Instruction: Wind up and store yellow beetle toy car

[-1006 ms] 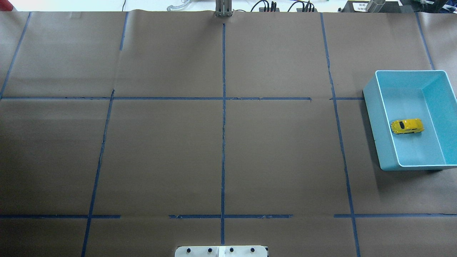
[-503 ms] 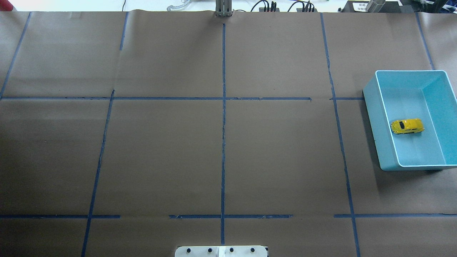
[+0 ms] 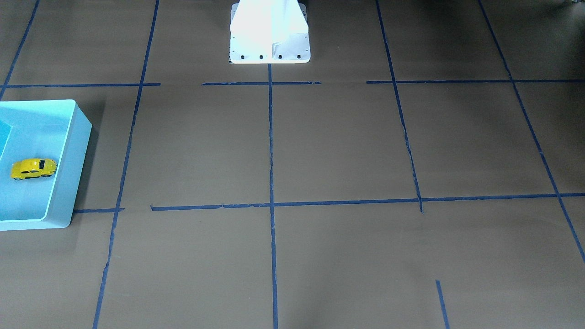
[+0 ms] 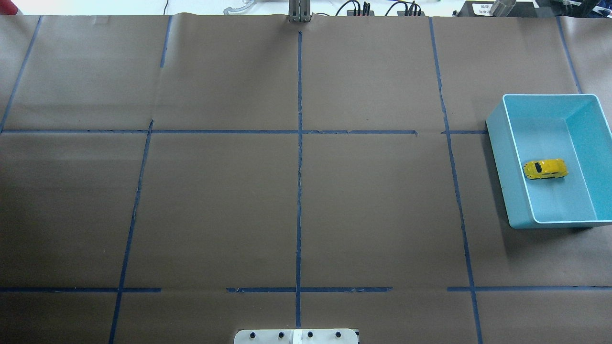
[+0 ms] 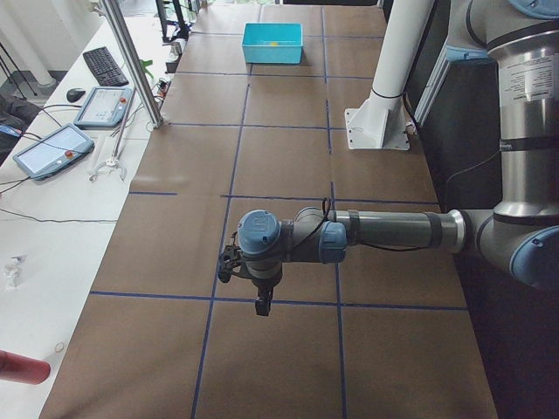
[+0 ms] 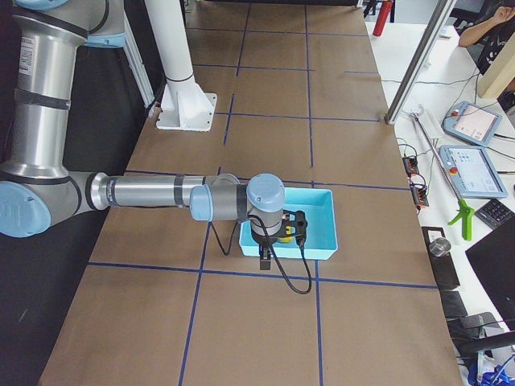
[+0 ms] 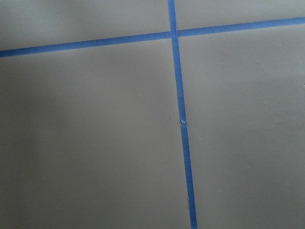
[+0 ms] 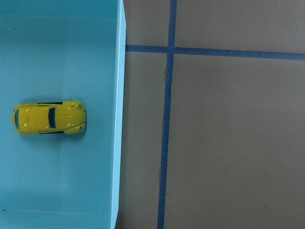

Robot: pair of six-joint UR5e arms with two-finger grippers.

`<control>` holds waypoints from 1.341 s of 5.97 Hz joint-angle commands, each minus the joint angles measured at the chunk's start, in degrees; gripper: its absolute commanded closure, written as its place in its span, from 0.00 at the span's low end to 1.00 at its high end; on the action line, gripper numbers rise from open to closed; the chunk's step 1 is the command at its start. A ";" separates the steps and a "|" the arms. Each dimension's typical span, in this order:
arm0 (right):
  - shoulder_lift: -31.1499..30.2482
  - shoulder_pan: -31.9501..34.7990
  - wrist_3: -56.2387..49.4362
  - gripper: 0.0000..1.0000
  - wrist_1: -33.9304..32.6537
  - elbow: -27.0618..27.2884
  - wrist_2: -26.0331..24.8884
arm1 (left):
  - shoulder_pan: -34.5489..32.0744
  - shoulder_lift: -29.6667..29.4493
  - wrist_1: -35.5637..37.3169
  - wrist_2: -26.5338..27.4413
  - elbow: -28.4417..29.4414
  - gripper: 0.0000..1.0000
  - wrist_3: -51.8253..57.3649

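yellow beetle toy car [image 4: 545, 169] on its wheels on the floor of the light blue bin [image 4: 504, 172], close to one side wall, nothing touching it. Right end effector [image 6: 264, 259] hangs above, far the nearer one; in the right wrist view the car is left of centre, long axis crosswise. Left end effector [image 5: 260, 307] well apart over the counter [image 4: 215, 200]. Both hold nothing. Can't tell how open either is: fingers absent from the wrist views. Car mostly hidden in exterior right.

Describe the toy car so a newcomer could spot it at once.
Find the light blue bin at the right edge of the brown table in the overhead view. On its floor sits the yellow beetle toy car, tiny, rounded, and the bin's only content.
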 commanded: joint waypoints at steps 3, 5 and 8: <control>-0.51 0.33 -0.32 0.00 0.02 0.12 -0.26 | 0.00 0.06 0.00 0.07 0.00 0.00 -0.05; -0.86 0.33 -0.32 0.00 -0.06 -0.05 -0.34 | 0.00 0.06 0.00 0.07 0.00 0.00 -0.05; -1.04 0.41 -0.41 0.00 0.20 1.43 -0.52 | 0.00 0.06 0.00 -0.02 0.00 0.00 -0.05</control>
